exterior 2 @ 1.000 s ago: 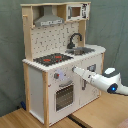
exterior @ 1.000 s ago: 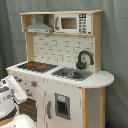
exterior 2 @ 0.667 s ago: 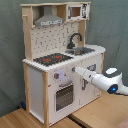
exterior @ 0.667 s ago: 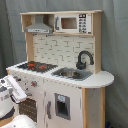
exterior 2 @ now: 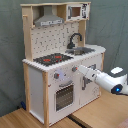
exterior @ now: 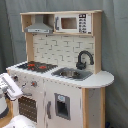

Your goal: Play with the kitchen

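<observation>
The kitchen (exterior: 65, 50) is a white and pale-wood toy unit in both exterior views. It has a black-red hob (exterior: 36, 65), a black tap (exterior: 84, 59) over the sink (exterior: 71, 74), a grey hood (exterior: 40, 27) and an oven door (exterior 2: 64, 95). My white arm reaches in from the second exterior view's right. The gripper (exterior 2: 80, 68) hovers just in front of the knob panel (exterior 2: 69, 73) above the oven door, close to it; contact cannot be made out. In the first exterior view the arm's white end (exterior: 11, 86) shows at the left edge, beside the kitchen's front corner.
A toy microwave (exterior: 72, 23) sits in the top shelf beside the hood. A grey curtain (exterior 2: 10, 60) hangs behind the kitchen. The unit stands on wooden boards (exterior 2: 20, 119). A white rounded part (exterior: 20, 122) lies low at the first exterior view's left.
The gripper has drawn back slightly from the kitchen's front, toward the second exterior view's right and a little up. The kitchen itself has not moved.
</observation>
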You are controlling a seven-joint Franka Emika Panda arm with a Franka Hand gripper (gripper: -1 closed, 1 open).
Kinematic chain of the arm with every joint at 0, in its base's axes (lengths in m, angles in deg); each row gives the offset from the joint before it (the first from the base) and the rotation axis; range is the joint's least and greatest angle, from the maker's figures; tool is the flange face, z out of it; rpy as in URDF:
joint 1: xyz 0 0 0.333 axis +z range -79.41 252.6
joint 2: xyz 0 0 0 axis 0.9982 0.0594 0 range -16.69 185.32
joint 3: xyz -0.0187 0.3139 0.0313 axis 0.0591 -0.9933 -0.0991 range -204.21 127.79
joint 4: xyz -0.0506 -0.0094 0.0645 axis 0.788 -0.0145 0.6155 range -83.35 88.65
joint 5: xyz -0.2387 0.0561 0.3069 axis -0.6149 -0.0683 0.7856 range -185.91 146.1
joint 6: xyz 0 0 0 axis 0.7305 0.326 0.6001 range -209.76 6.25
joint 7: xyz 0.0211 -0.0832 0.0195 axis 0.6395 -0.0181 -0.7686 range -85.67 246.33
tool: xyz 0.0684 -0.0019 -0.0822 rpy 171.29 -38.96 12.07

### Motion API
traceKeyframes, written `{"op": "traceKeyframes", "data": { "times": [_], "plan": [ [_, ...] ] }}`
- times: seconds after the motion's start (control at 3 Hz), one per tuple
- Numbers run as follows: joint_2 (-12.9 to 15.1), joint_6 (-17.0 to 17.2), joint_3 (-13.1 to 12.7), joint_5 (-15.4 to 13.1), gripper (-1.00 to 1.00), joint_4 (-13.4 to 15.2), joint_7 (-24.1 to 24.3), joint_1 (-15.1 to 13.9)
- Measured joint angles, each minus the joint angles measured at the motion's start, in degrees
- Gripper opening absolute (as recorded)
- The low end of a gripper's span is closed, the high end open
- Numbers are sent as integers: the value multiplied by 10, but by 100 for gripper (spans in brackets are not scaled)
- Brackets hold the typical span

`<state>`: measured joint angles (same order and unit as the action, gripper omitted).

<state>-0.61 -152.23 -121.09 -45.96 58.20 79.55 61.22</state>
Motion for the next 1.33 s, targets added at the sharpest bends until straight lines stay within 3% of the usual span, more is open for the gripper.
{"op": "traceKeyframes", "data": {
  "times": [0.67, 1.33],
  "plan": [
    [0, 74, 19, -2, 100, 1, -92, 47],
    [0, 87, 61, -2, 100, -4, -214, 57]
  ]
}}
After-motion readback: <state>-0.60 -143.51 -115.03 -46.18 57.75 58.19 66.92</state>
